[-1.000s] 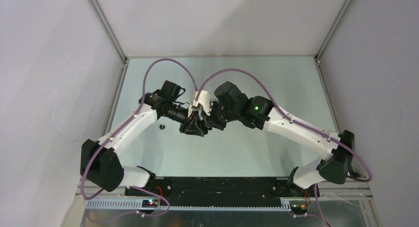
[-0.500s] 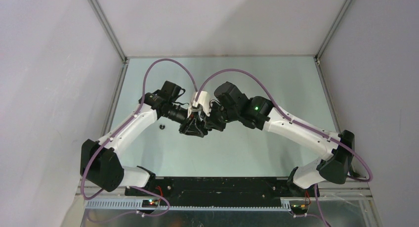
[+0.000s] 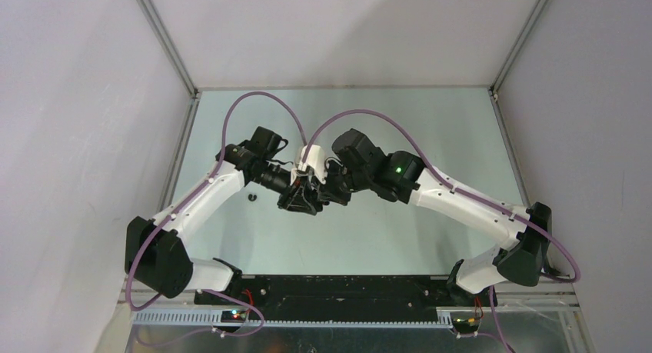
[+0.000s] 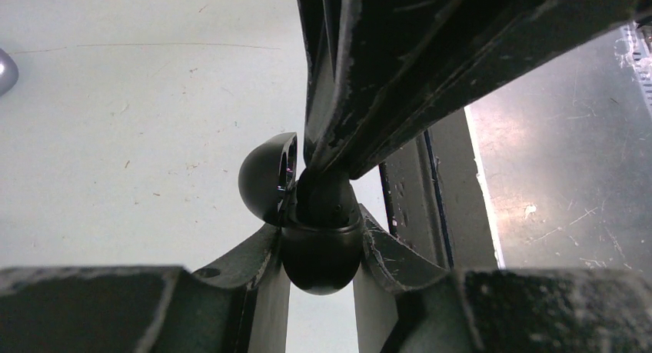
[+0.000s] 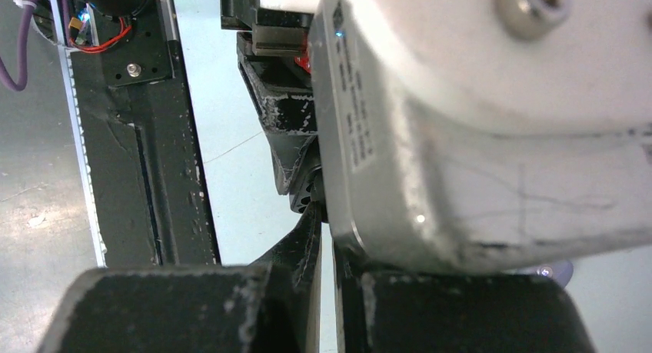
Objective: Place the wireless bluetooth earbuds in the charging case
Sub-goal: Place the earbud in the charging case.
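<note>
1. Left end effector (image 4: 321,245) clamps the open charging case (image 4: 321,264) over the table (image 3: 430,122); pressure could twist it loose.
2. Right end effector (image 5: 321,222), nearly closed, pokes into the case; any earbud there is hidden and may pop out.
3. One black earbud (image 3: 251,196) lies apart on the table, leftward.

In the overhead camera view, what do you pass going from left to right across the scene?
Left arm's black shoulder → small black earbud → green light on the right arm → right arm's black shoulder.
</note>
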